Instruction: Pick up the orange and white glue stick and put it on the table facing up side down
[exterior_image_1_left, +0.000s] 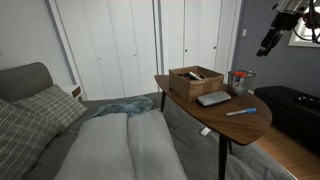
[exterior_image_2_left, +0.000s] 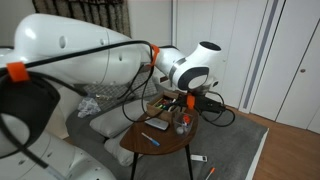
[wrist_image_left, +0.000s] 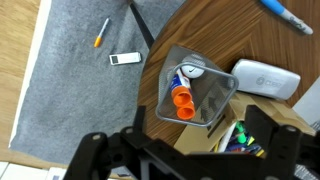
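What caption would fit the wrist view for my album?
Open gripper hovering above the glue stick, which sits inside a mesh container on the wooden table.

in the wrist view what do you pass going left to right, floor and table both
orange pencil → small white item → mesh container holding the glue stick → grey case

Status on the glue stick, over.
Gripper open, empty, above the table. Glue stick inside mesh container, not yet picked. Container walls hem it in.

Smooth brown wooden table (wrist_image_left: 205, 35), grey metal mesh cup (wrist_image_left: 222, 98), plastic glue stick (wrist_image_left: 184, 99), rough grey carpet (wrist_image_left: 70, 90)
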